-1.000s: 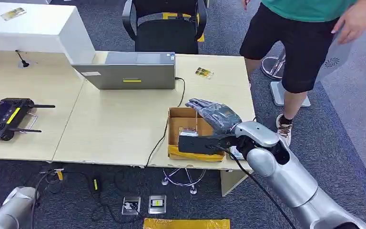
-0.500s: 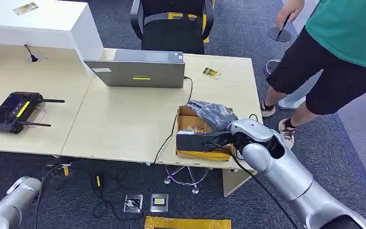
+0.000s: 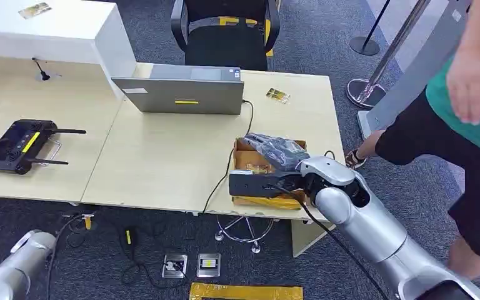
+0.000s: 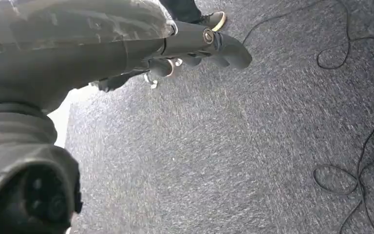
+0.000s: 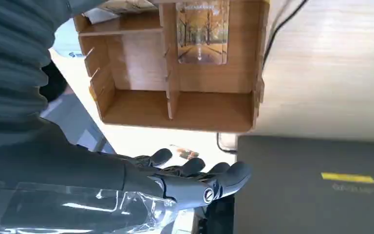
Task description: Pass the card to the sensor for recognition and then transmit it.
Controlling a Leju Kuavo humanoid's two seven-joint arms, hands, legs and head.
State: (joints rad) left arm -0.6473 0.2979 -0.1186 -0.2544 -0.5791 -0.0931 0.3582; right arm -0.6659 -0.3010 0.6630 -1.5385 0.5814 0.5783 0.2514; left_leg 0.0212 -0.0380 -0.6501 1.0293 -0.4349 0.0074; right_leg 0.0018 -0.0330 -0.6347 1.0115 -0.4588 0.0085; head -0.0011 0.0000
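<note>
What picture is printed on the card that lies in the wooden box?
The card shows a path lined with yellow autumn trees; the right wrist view shows it best.

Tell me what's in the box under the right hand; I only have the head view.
Observer: The right wrist view shows a card printed with a tree-lined path, sitting in one compartment of the box.
Operator: Is the right hand on it?
Observer: No, the right hand is apart from the card, fingers stretched out, holding nothing.
Operator: And the left hand?
Observer: The left hand hangs over the carpet with nothing in it.
</note>
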